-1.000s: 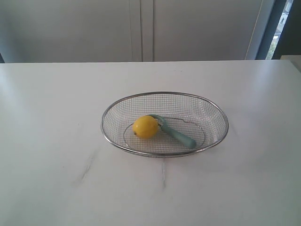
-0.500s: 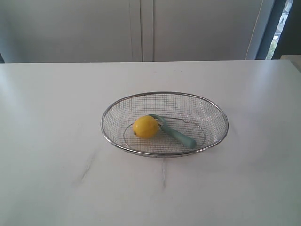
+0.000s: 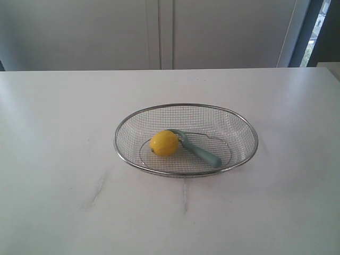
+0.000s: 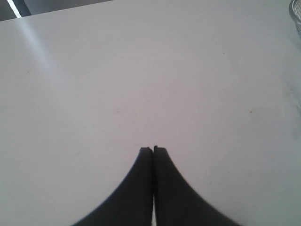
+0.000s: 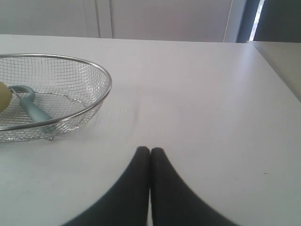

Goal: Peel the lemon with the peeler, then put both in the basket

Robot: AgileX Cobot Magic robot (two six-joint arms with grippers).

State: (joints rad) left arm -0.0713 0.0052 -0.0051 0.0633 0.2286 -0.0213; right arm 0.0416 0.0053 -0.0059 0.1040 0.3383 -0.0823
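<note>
Lemon [image 3: 163, 143], round, bright yellow, touches a teal-handled swivel peeler [image 3: 201, 151] inside the central oval silver wire-mesh basket [image 3: 186, 105]; left gripper [image 4: 153, 149] and right gripper [image 5: 150, 150], both pinched shut and empty, may nudge it rolling when reaching in.

tabletop [image 3: 58, 159]: bare and open all round the basket; widest free runs at 9 and 6 o'clock of it.
basket [image 3: 186, 104]: only obstacle on the surface, mid-tabletop. Steel rim and mesh wall bar a low sideways pass; open from above.
inside basket: lemon [image 3: 163, 143] at 9 o'clock of the floor, peeler [image 3: 201, 153] head against it, handle running to 4 o'clock. Mesh floor free from 12 to 2 o'clock.
12 o'clock edge: wall panels [image 3: 223, 32] stand behind the tabletop.
left fingers [image 4: 136, 188]: pressed together over bare tabletop, well apart from basket.
right fingers [image 5: 134, 188]: pressed together, bare tabletop ahead; basket near, off to one side.
</note>
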